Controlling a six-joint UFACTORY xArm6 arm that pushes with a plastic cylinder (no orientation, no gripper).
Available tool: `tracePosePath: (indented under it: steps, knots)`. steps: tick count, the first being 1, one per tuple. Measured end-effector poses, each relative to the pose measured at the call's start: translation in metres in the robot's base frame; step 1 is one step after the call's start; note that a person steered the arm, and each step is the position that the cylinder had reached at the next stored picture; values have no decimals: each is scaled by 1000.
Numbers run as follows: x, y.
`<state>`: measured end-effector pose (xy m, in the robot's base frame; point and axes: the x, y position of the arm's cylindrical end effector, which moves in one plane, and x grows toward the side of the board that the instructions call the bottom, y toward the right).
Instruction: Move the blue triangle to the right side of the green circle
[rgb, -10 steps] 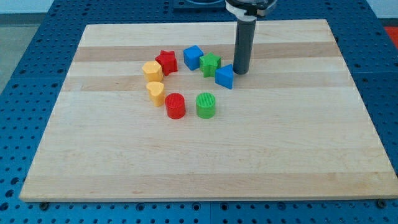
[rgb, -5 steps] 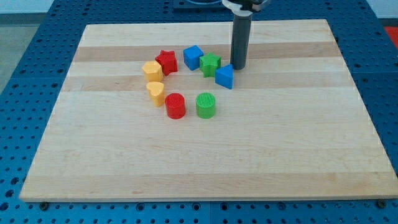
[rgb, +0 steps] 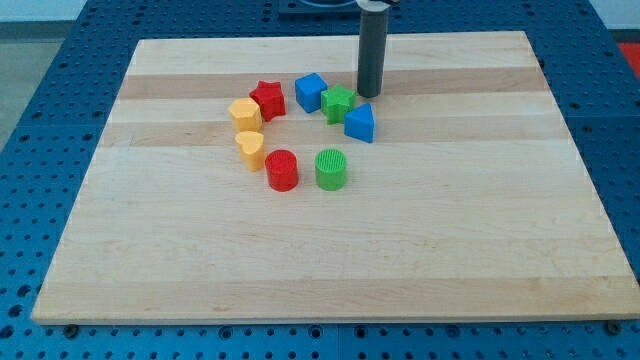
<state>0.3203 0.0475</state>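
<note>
The blue triangle (rgb: 361, 123) lies on the wooden board (rgb: 330, 260), up and to the right of the green circle (rgb: 331, 169) and touching the green star (rgb: 339, 103). My tip (rgb: 370, 95) stands just above the blue triangle and to the right of the green star, a small gap from the triangle's top edge. The rod rises straight up out of the view's top.
A blue cube (rgb: 311, 92) sits left of the green star. A red star (rgb: 268, 99), an orange hexagon block (rgb: 245, 113), a yellow heart (rgb: 251, 148) and a red cylinder (rgb: 282, 170) curve round to the left of the green circle.
My tip has moved up and to the left, from the right side of the blue triangle to a spot above it. The blocks have hardly moved.
</note>
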Motion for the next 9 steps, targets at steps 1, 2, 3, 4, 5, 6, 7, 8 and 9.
tracePosePath:
  steps: [1, 2, 3, 4, 5, 6, 7, 8, 9]
  knots:
    - [9, 0]
    - [29, 0]
    - [55, 0]
    - [78, 0]
    - [100, 0]
    - [109, 0]
    - [112, -2]
    - [110, -2]
    - [70, -2]
